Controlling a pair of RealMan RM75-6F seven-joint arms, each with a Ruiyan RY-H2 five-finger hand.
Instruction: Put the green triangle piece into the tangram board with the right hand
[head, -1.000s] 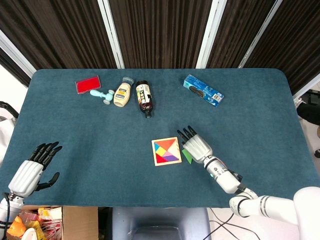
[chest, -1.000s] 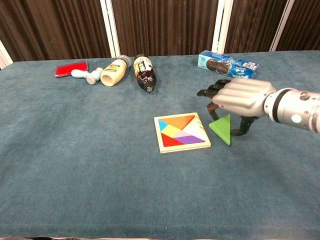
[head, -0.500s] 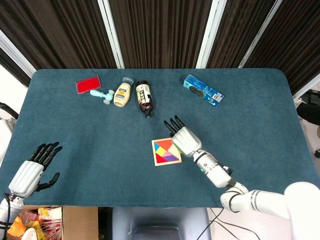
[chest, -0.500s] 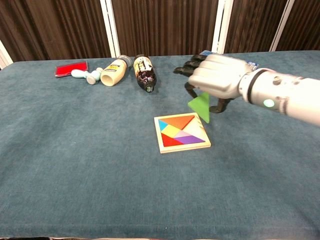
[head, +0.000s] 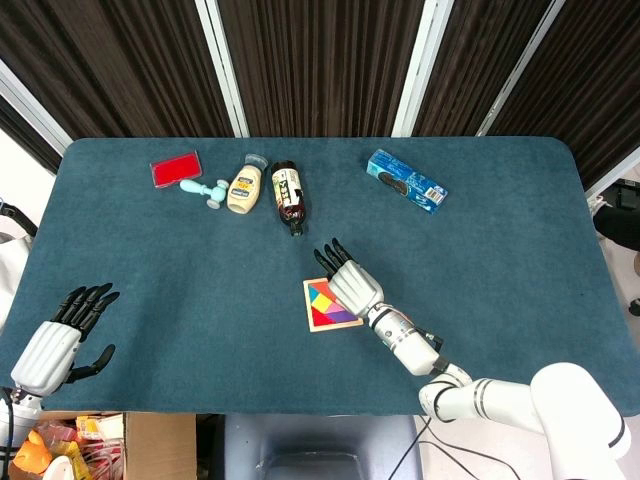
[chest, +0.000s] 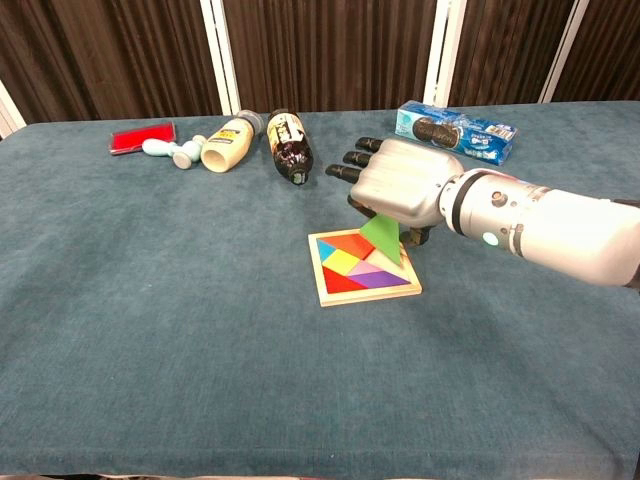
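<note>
Right robot hand (chest: 400, 192) grasping the green triangle (chest: 381, 238), which I hold tilted above the tangram board (chest: 364, 266) to line it up; left robot hand (head: 58, 340) released, idle

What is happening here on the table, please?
The right robot hand holds a green triangle piece just above the tangram board, which already has several coloured pieces in it. The triangle hangs tilted over the far right part of the board and is not yet laid in. The left robot hand rests open at the near left edge of the table, holding nothing.
</note>
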